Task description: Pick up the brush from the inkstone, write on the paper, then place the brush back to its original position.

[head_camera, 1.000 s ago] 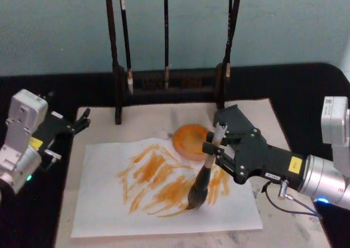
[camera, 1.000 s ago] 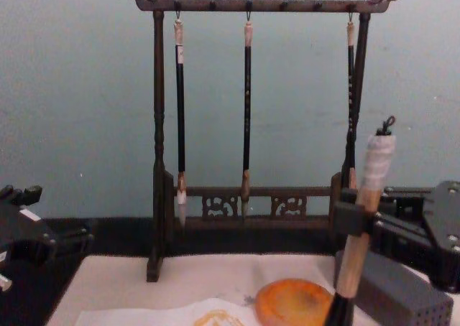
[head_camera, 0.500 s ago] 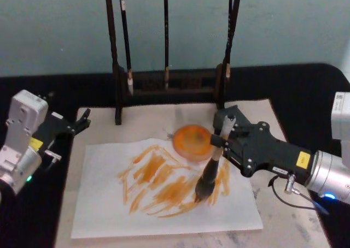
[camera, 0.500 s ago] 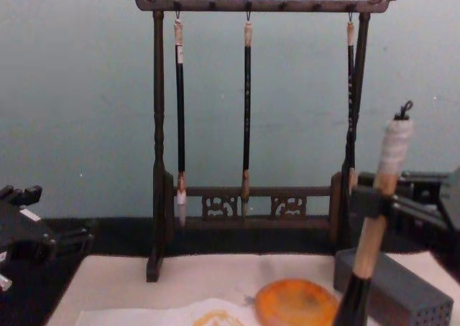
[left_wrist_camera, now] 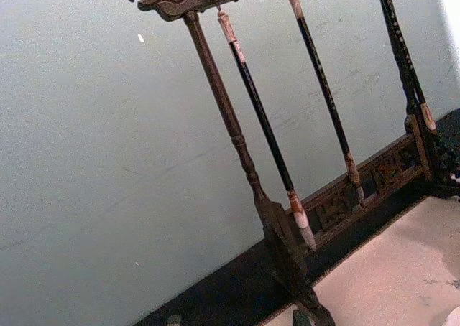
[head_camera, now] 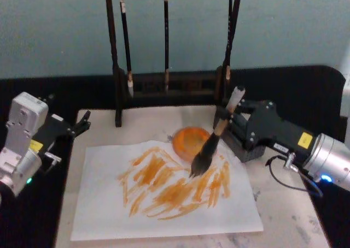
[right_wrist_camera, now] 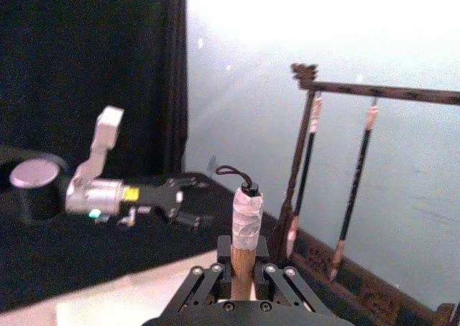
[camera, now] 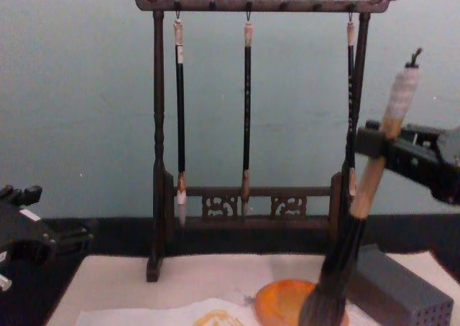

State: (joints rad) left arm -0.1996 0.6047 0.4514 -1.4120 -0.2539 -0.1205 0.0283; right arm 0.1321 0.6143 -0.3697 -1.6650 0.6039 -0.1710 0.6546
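Right pincer [head_camera: 223, 120] shut tight on the brush [head_camera: 210, 149] handle | we see the brush has lifted off the paper [head_camera: 164, 215], now tilted, tip by the inkstone [head_camera: 185, 139] | writing looks done, put-back next | we can't tell if the tip touches anything; chest view cuts it off | left pincer [head_camera: 82, 122] waits far left

No text, brand or number can be read. A yellow label [head_camera: 302, 140] is seen on the right end effector [head_camera: 225, 117], right of the head view, with print too small to be made out. A second yellow label [head_camera: 36, 145] is seen on the left end effector [head_camera: 82, 122], also illegible. No legible characters are formed by the orange strokes [head_camera: 164, 177] on the paper [head_camera: 164, 220].
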